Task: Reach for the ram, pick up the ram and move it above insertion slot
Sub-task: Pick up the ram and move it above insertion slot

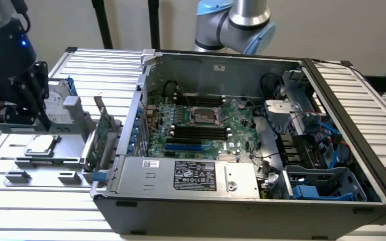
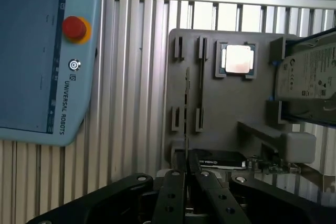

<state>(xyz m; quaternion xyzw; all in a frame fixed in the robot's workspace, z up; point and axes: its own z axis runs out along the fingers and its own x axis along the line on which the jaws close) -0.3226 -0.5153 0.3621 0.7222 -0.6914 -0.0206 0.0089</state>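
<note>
gripper (image 2: pixel 186 182) pinched shut on the ram (image 2: pixel 187 111), held edge-on above the grey fixture (image 2: pixel 231 103), long axis running straight out from the fingertips, well apart from the insertion slot (image 1: pixel 198 131).

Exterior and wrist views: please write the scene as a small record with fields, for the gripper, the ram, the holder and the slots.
gripper: shut on the ram's edge, over the holder
ram: on edge above the holder, outside the case
holder: grey, also carries a CPU and a hard drive
slots: black, parallel, on the motherboard in the open case
ram lifted: yes
</note>
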